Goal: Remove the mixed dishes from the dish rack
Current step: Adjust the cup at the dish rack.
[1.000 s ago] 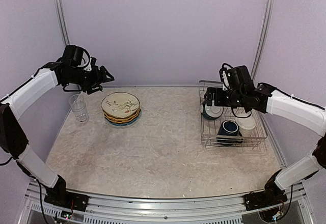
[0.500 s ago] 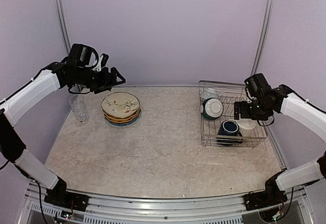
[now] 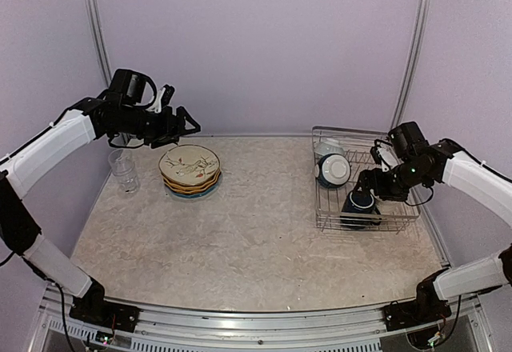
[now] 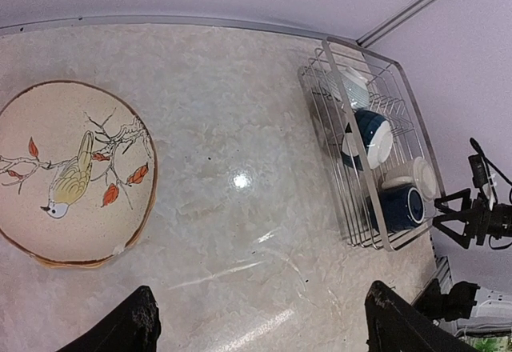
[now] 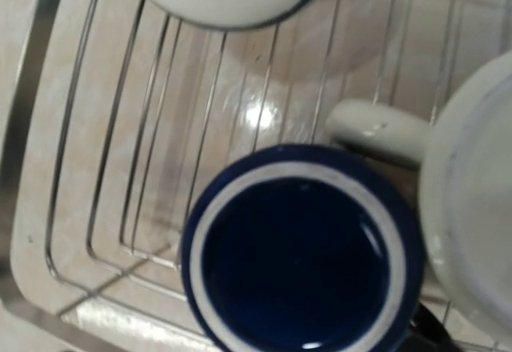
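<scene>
The silver wire dish rack [image 3: 326, 212] stands at the right and holds a teal bowl [image 3: 332, 170] on edge, a dark blue mug [image 3: 358, 206] and a cream mug, mostly hidden under my arm. My right gripper [image 3: 369, 186] hovers just above the dark blue mug [image 5: 300, 248], empty, its fingers spread as seen in the left wrist view [image 4: 450, 218]. The cream mug [image 5: 472, 208] sits beside the blue one. The stacked patterned plates [image 3: 190, 170] and a clear glass tumbler [image 3: 124, 170] stand on the table at the left. My left gripper [image 3: 181, 123] is open and empty, high above the plates.
The left wrist view shows the top bird-patterned plate [image 4: 72, 172], bare marbled table [image 4: 240, 232] and the rack [image 4: 340, 104] beyond. A second pale dish [image 3: 330, 147] stands at the rack's far end. The purple back wall is close behind.
My right gripper left the teal bowl, swung right, then came down over the dark blue mug. My left gripper moved slightly right above the plates.
</scene>
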You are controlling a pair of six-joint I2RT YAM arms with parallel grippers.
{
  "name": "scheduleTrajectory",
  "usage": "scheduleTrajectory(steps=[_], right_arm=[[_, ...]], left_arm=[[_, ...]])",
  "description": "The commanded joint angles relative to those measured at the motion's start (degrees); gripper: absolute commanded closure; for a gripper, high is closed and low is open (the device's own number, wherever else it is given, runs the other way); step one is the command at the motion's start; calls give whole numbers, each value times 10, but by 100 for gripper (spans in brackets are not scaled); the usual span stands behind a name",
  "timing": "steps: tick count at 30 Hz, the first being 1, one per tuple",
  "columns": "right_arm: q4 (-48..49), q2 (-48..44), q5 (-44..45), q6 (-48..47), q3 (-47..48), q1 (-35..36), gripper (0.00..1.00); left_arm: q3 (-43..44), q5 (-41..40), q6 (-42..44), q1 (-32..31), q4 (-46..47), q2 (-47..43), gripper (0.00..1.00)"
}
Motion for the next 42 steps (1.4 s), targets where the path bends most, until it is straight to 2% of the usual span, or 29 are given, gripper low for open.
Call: scheduleTrajectory(steps=[1, 6, 11, 13, 17, 23, 28, 35, 42], right_arm=[[-17, 18, -37, -17, -19, -6, 11], [2, 32, -18, -24, -48, -6, 12], [33, 26, -9, -19, -60, -6, 1], [48, 34, -14, -18, -60, -6, 1], [83, 54, -7, -7, -60, -6, 3], [127, 72, -20, 16, -47, 1, 13], [147, 75, -34, 31, -49, 21, 14], [153, 66, -55, 39, -41, 43, 12], [80, 72, 30, -38, -8, 43, 0]], left_arm=[[-3, 20, -1, -4, 10, 10, 15], [-5, 45, 1, -5, 16, 15, 16], [0, 52, 0, -6, 12, 19, 17], [-1, 50, 0, -6, 12, 17, 17], [-1, 51, 1, -7, 12, 16, 17], [2, 48, 0, -8, 8, 21, 17], [2, 53, -2, -9, 7, 21, 17], [4, 51, 0, -11, 5, 26, 17], [6, 51, 1, -14, 3, 28, 17]])
